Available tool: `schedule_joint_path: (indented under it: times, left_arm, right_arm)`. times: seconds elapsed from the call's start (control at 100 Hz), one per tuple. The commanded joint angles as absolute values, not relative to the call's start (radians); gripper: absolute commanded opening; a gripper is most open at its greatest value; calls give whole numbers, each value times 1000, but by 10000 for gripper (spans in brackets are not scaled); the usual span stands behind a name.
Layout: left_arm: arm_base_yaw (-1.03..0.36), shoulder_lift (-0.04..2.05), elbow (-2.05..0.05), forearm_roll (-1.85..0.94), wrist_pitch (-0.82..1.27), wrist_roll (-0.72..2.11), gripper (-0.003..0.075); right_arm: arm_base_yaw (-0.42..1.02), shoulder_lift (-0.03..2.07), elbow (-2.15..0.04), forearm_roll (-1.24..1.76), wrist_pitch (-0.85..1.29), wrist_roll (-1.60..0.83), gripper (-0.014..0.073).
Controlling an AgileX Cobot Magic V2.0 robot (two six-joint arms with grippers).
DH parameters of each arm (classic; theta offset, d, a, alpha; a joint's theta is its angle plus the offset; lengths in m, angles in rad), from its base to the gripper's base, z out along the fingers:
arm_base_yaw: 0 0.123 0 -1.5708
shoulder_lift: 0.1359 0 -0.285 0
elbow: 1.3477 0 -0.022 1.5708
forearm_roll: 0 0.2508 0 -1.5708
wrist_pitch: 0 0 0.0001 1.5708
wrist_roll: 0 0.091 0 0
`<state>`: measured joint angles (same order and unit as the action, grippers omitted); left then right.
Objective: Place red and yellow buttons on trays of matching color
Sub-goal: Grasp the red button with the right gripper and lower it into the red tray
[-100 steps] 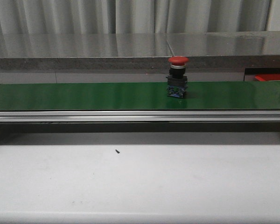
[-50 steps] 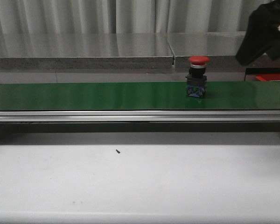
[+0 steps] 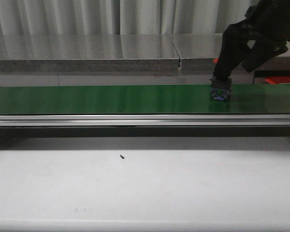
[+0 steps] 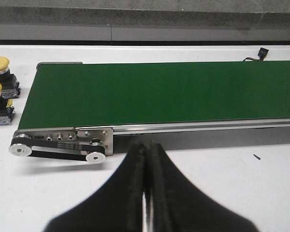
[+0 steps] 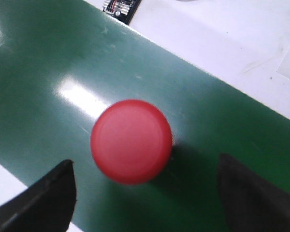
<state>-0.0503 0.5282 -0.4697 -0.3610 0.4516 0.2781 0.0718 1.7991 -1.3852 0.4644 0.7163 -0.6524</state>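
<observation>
White table (image 3: 145, 188) fills the lower half of the front view, matte, lightly scuffed, one tiny dark speck (image 3: 121, 156) left of centre. Behind it an aluminium rail (image 3: 145, 119) runs across the frame, then the green belt (image 3: 106, 99), smooth and glossy with streaky reflections.

Change: a second ago the red button stood alone mid-belt, right of centre. It has ridden the belt toward the right side, and the right arm, absent then, has dropped in from the upper right. Now the right gripper (image 3: 221, 81) sits over the button (image 3: 220, 92); only the button's dark blocky base with blue bits shows, on the belt at right, the cap hidden by the claw.

Right wrist view: round red cap (image 5: 131, 141), smooth plastic dome, slightly blurred, centred between the two dark fingers (image 5: 43, 193), which stand wide apart and touch nothing. So the grasp looks lined up but not closed; closing and lifting come next, likely.

Red tray (image 3: 282, 79) peeks at the far right edge, beyond the belt, near the button — short carry, I judge.

Left wrist view: left gripper (image 4: 146, 193) pressed together, empty, hanging over the table before the belt's roller end (image 4: 60, 145). Two yellow buttons (image 4: 0, 89) stand on the table at the left edge, mushroom caps on dark bases, not yet sorted.

Far back: grey metal ledge (image 3: 87, 50), pleated curtain (image 3: 87, 17).
</observation>
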Motion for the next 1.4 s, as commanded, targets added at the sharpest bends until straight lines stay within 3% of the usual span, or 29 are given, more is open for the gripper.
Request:
schedule_joint_path:
  times: [0.0,0.08,0.23,0.3,0.48,0.93,1.39]
  left_arm:
    - [-58,529,-496,-380,381,279,-19]
    - [-58,529,-496,-380,381,279,-19]
    - [-58,529,-496,-380,381,279,-19]
    - [-58,529,-496,-380,381,279,-19]
    - [-58,529,-496,-380,381,279,-19]
    - [-58,529,-496,-380,381,279,-19]
    - [-58,533,-496,-380,381,279,-19]
  right_arm:
    - [74,1776,-1434,486,669,-664,584]
    - [74,1788,-1439,486,661,-664,520]
    - [74,1792,-1444,473,695,-664,197]
    - [66,1784,-1455,467,714,-664,132]
    - [-9,1752,-1537,462,773,-650,127]
    - [-468,1779,-1633,461,791,-585,127]
    - [-522,2039,-1745,462,664,-585,127]
